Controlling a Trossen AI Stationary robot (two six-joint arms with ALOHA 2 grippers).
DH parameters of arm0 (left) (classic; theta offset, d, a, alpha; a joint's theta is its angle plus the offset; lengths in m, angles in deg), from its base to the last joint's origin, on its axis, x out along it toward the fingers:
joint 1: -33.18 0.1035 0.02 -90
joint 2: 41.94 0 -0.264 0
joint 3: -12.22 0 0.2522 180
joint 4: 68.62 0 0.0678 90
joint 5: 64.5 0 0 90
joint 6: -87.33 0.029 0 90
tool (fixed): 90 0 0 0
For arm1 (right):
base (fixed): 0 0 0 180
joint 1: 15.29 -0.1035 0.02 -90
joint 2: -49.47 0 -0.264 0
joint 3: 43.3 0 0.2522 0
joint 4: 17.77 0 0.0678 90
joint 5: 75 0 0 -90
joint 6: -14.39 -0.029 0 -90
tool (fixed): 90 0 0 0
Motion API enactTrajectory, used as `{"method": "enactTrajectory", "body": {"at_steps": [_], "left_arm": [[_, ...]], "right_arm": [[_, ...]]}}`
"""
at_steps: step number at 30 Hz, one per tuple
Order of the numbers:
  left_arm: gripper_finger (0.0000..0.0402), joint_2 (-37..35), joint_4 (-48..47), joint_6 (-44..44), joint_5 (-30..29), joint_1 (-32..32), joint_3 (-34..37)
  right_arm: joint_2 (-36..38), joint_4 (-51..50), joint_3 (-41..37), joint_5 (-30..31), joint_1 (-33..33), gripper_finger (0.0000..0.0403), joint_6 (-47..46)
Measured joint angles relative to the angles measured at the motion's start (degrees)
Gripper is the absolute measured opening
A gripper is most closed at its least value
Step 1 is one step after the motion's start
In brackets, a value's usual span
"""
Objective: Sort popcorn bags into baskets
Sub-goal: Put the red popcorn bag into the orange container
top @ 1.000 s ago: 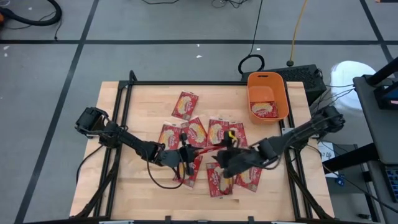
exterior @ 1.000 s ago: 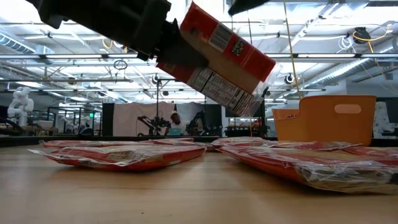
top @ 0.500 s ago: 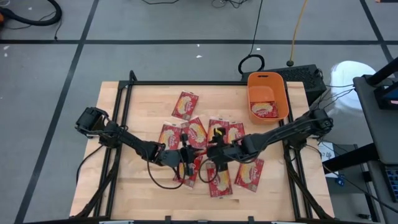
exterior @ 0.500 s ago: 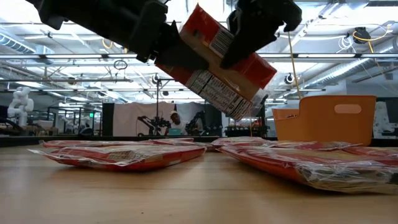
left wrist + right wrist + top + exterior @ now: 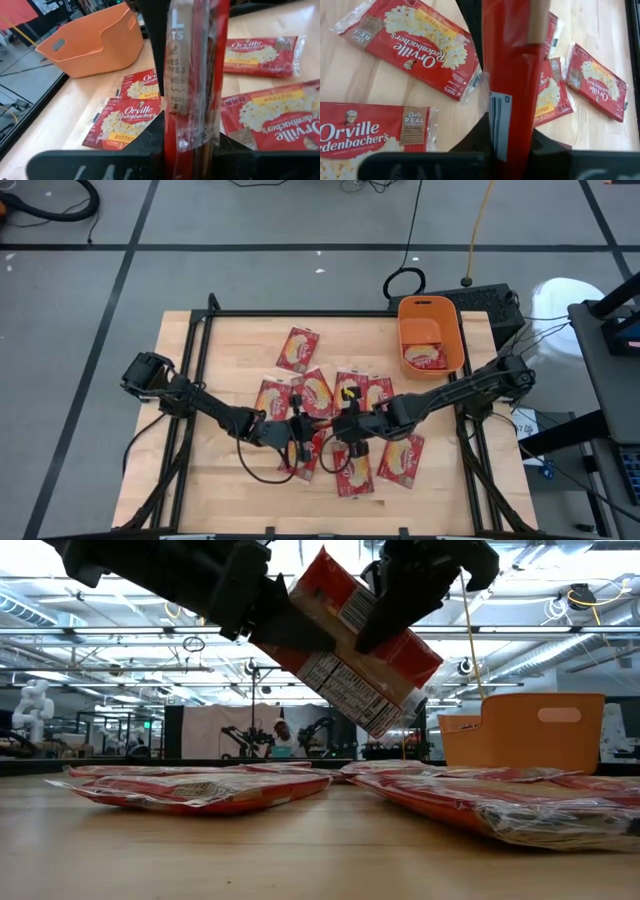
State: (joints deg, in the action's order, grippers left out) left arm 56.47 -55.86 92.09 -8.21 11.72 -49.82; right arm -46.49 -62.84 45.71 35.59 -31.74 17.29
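Handover: While one popcorn bag (image 5: 350, 640) was held aloft over the middle of the desk (image 5: 215, 490), it was gripped from both ends.
Left gripper (image 5: 297, 429): It was clamped on one end of the raised bag, as it had been a second before, low over the loose packets.
Raised bag: It was tilted in the air between the two grippers, clear of the desk, well apart from the orange basket (image 5: 430, 311).
Right gripper (image 5: 345, 423): A second earlier it was half open and just above the bag; it had since been brought down and closed on the bag's other end.
Loose bags (image 5: 298, 349): About eight or nine were left flat on the desk around and under the grippers.
Basket: It was set at the far right corner of the desk, with at least one bag (image 5: 426, 355) already inside.
Meaning: The bag appeared to be in transfer from left arm to right, the arm nearer the basket; release by the left gripper was judged the next need.
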Motion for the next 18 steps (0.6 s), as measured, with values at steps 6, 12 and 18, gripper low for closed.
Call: {"method": "enactTrajectory", "body": {"at_steps": [6,12,18], "left_arm": [[0.0090,-0.1,0.6,-2.0,-0.4,-0.1,-0.1],[0.0192,-0.1,0.6,-4.4,-8.1,-0.5,-0.1],[0.0258,-0.1,0.2,-6.5,-11.9,0.1,-0.1]], "right_arm": [[2.0,-1.1,0.0,0.0,0.0,0.0022,1.4],[6.5,-7.4,0.0,0.6,0.7,0.0030,3.8],[12.4,-17.0,0.0,3.2,3.1,0.0020,4.2]]}}
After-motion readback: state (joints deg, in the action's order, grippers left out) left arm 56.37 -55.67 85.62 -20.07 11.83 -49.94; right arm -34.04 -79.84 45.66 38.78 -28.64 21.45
